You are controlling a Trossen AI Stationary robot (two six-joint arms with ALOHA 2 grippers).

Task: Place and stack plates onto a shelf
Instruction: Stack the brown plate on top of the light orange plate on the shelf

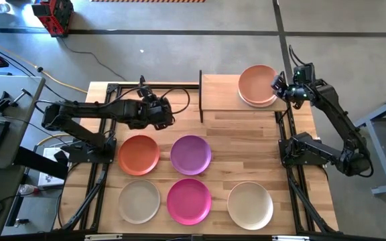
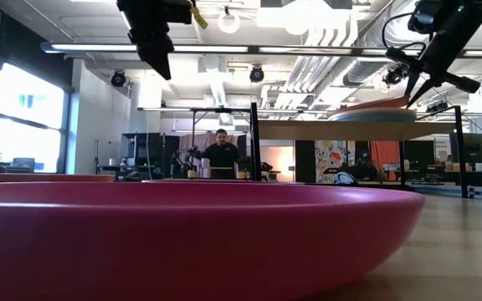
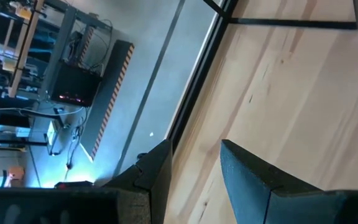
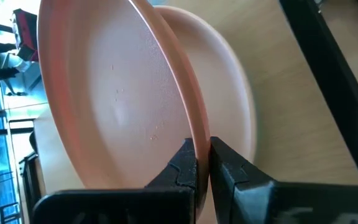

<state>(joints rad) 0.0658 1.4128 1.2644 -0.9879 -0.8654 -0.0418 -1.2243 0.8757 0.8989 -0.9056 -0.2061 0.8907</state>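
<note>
On the right half of the raised light-wood shelf [image 1: 220, 94], a peach-pink plate [image 1: 256, 83] lies on a paler plate [image 1: 252, 100]. My right gripper [image 1: 277, 86] is at that plate's right rim, shut on it. Orange [image 1: 139, 154], purple [image 1: 191, 154], beige [image 1: 139, 201], magenta [image 1: 189, 201] and off-white [image 1: 250, 205] plates sit flat on the tabletop. My left gripper [image 1: 168, 112] hangs open above bare wood, left of the shelf and behind the orange plate. I see no pale teal plate for certain. My right gripper pinches the peach-pink plate's rim [image 4: 194, 134] on its right side between the two fingers, one finger over the rim and one under it. The fingers slant down from the table's right. The plate [image 2: 375, 105] is tilted, held side raised, its left part on the paler plate below.
Black posts and a frame [image 1: 200, 97] stand at the shelf's left end, and the shelf's left half is bare. The arm bases sit at both table sides. In the low view the magenta plate [image 2: 182, 238] fills the foreground; a person [image 2: 222, 155] stands far behind the table.
</note>
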